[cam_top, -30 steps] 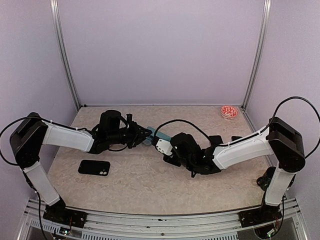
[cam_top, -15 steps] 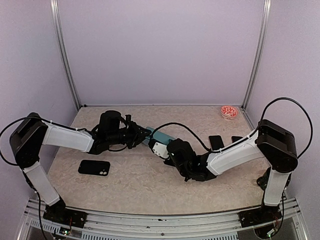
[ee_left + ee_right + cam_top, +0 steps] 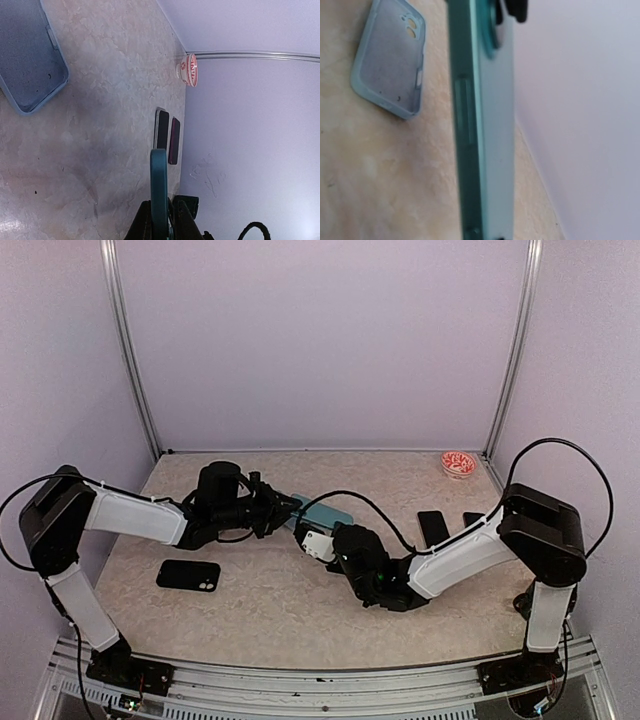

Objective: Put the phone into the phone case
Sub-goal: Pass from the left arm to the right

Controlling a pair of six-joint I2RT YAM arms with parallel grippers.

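A teal phone [image 3: 159, 190] is held roughly flat above the table, and my left gripper [image 3: 161, 212] is shut on one end of it. In the right wrist view the phone [image 3: 485, 150] runs straight down the middle to the bottom edge, its camera bump at the top beside the left gripper's black fingers [image 3: 516, 10]. My right gripper [image 3: 318, 540] is shut on the phone's other end, its own fingers almost hidden. The light blue phone case [image 3: 27, 55] lies open side up on the table just beyond the phone, also seen as the case [image 3: 390, 70] and the case [image 3: 335, 515].
A black phone [image 3: 188, 575] lies at the front left. Two dark phones [image 3: 432, 527] [image 3: 472, 520] lie near the right wall. A small red-and-white bowl [image 3: 459, 463] sits in the back right corner. Walls close in the table on three sides.
My right arm has reached left to the phone and its gripper has gone from open to shut on it. The left arm and the phone have stayed put.
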